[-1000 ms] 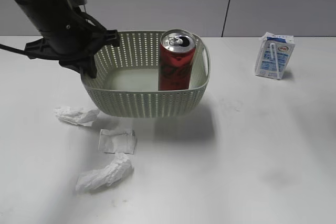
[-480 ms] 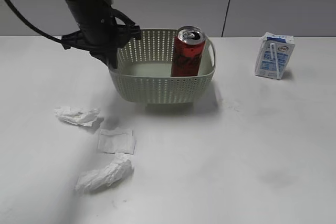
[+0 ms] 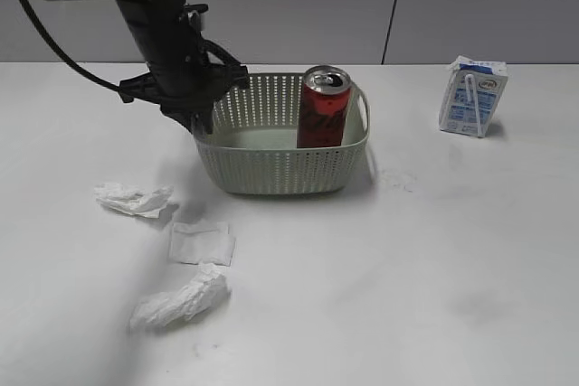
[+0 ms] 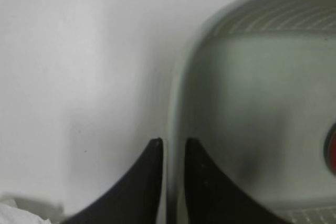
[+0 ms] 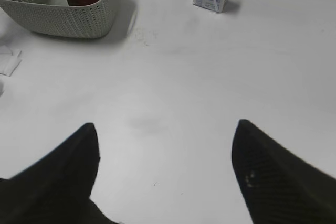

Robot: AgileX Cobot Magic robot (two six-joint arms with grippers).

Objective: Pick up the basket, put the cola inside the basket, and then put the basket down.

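The basket (image 3: pixel 282 153) sits on the table (image 3: pixel 425 268) with the cola (image 3: pixel 323 119) upright inside, at its right end. The left claw (image 4: pixel 173 142) stands slightly open around the basket's left rim. The right claw (image 5: pixel 165 127) hangs spread wide and empty, over bare table.

Our left arm reaches in from the upper left of the exterior view, its dark links slanting downward with a black cable trailing behind. Our left tool (image 3: pixel 201 119) points down, and in the left wrist view its two dark fingers (image 4: pixel 142 182) stand close together, parted a little, with a thin pale rim loose between them. Our right tool (image 5: pixel 165 129) hangs above the desk, its two dark fingers (image 5: pixel 262 171) spread wide apart with nothing between them.
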